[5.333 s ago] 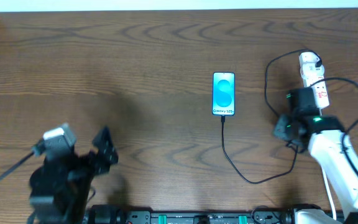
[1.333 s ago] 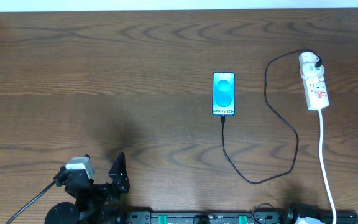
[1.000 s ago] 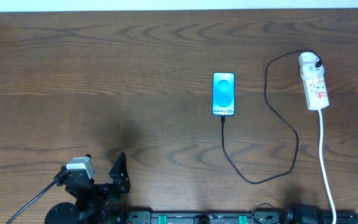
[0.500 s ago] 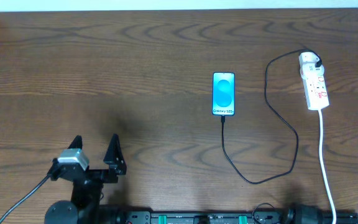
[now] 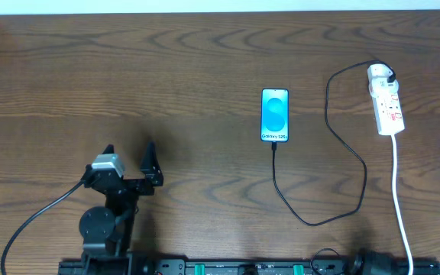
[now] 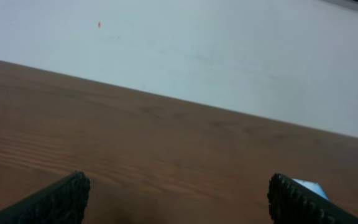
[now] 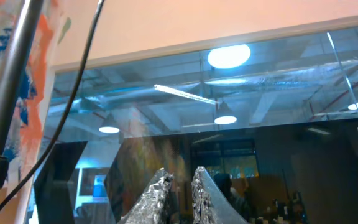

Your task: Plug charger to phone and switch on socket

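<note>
- Left gripper [image 5: 128, 153] farther up the table [image 5: 205, 46] than half a second ago, off the near edge; fingers spread wide, nothing between them.
- Right arm gone from the overhead view, though parked at the socket [image 5: 386, 103] some five seconds ago; phone [image 5: 275, 114], charger [image 5: 361, 172] and socket unmoved.
- Right gripper [image 7: 180, 186] seen only by its own camera, aimed upward, fingers drawn almost together with nothing held.
- Phone ahead and to the right of the left gripper, well apart, long axis running near to far, screen up; one corner just visible at the lower right of the left wrist view.
- Charger tip meeting the phone's near edge, apparently already seated; cable looping right and back to its white head in the socket's far end.
- Socket at the far right, long axis near to far with a slight tilt, on the right arm's side and well apart from the left gripper; likely the right arm's job.
- Switch position too small to tell.
- Dark wood-grain surface, flat and bare around the phone; pale wall [image 6: 229, 50] beyond, glass and ceiling lamps overhead.
</note>
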